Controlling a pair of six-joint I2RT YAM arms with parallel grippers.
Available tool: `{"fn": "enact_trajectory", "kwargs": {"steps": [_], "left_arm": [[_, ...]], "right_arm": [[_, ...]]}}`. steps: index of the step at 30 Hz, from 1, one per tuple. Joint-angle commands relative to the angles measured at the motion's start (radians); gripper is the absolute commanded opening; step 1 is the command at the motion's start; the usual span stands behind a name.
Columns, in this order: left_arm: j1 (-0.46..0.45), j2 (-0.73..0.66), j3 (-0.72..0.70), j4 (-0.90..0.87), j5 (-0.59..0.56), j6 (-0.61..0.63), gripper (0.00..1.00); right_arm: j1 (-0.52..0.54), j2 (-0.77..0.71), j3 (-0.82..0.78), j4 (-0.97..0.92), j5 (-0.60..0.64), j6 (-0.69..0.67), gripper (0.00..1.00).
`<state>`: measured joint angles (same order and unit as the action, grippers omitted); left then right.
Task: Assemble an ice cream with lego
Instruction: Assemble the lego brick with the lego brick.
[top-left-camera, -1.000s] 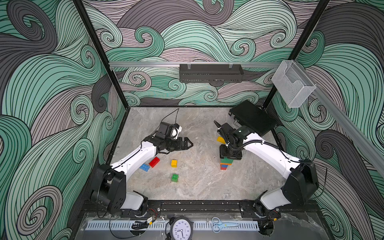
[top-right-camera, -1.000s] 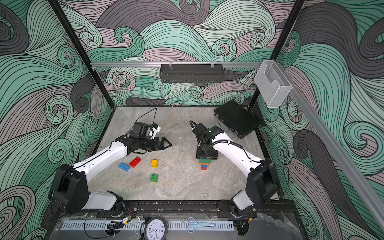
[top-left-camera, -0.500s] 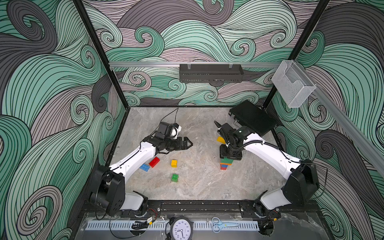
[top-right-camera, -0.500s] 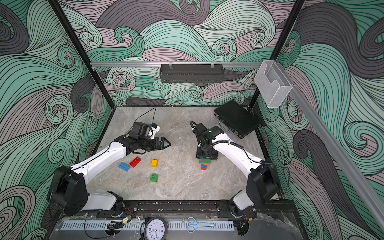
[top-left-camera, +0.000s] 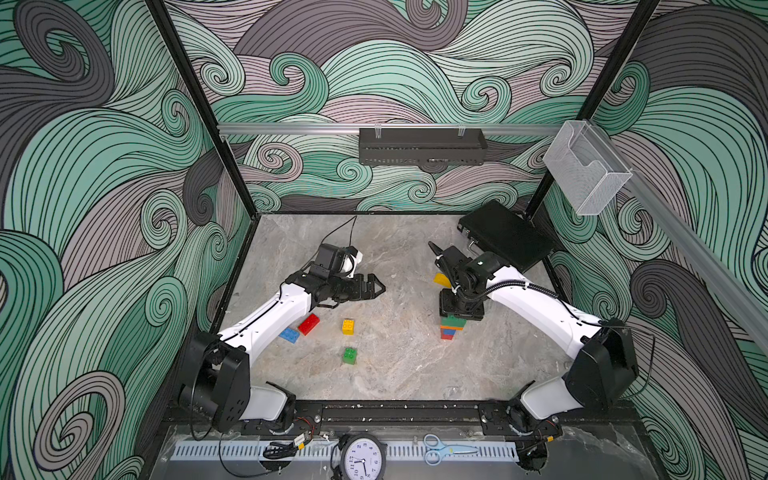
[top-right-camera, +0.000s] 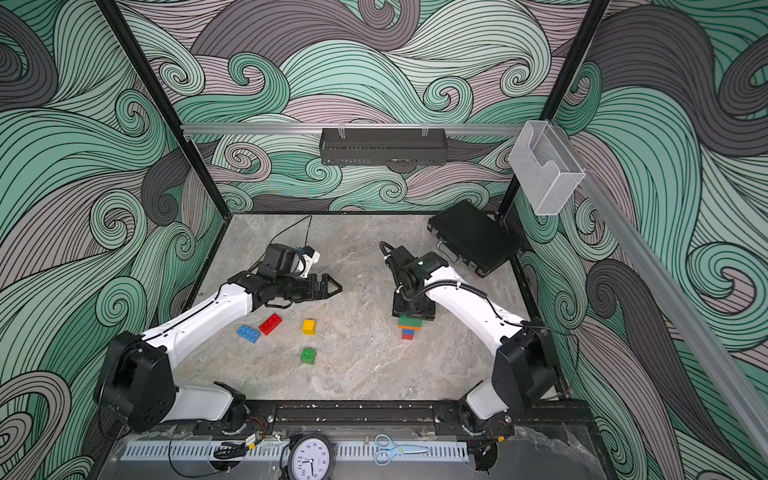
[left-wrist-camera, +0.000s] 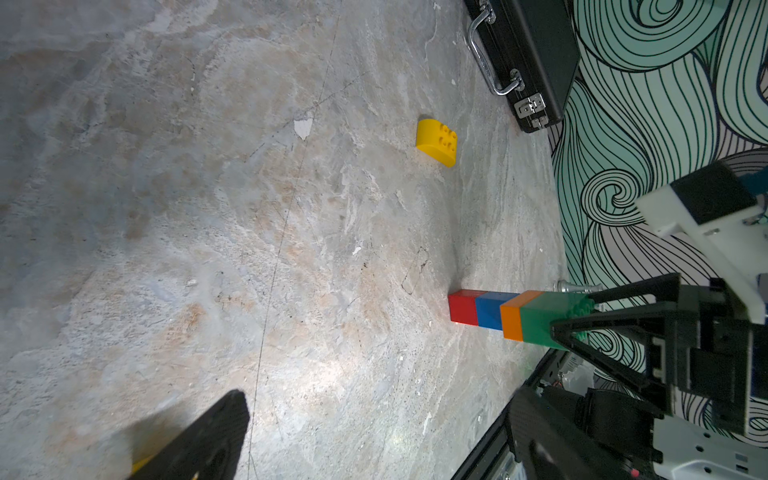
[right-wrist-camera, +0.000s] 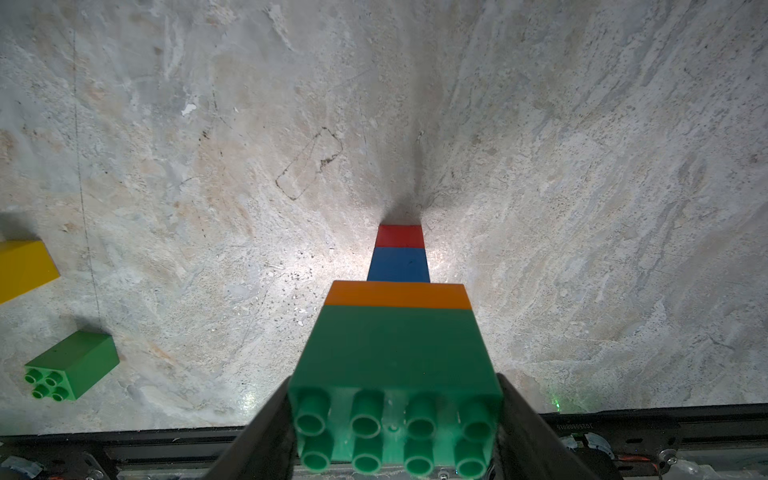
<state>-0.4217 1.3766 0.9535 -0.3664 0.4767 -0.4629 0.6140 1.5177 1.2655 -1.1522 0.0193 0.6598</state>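
The left arm (top-left-camera: 270, 319) stretches forward and inward from its base with the wrist tilted about halfway down. The left gripper (top-left-camera: 377, 287) points sideways and down toward the other arm, its jaws spread wide and empty. The right arm (top-left-camera: 536, 303) reaches in from the opposite corner, wrist bent steeply down, so the right gripper (right-wrist-camera: 395, 424) points straight downward. Its fingers (right-wrist-camera: 266, 432) are half closed, one pressed against each short end of the green brick (right-wrist-camera: 395, 345).

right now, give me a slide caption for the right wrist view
Right gripper grips the green brick topping a red, blue and orange stack on the marble table
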Motion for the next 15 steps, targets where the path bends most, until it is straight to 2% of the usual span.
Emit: {"fn": "enact_trajectory", "kwargs": {"steps": [1, 15], "left_arm": [[-0.005, -0.022, 0.011, -0.027, -0.015, 0.018, 0.99], [-0.005, -0.029, 0.013, -0.032, -0.019, 0.021, 0.98]], "right_arm": [[0.002, 0.034, -0.035, -0.07, 0.007, 0.024, 0.61], [0.002, 0.018, -0.016, -0.078, 0.008, 0.027, 0.66]]}}
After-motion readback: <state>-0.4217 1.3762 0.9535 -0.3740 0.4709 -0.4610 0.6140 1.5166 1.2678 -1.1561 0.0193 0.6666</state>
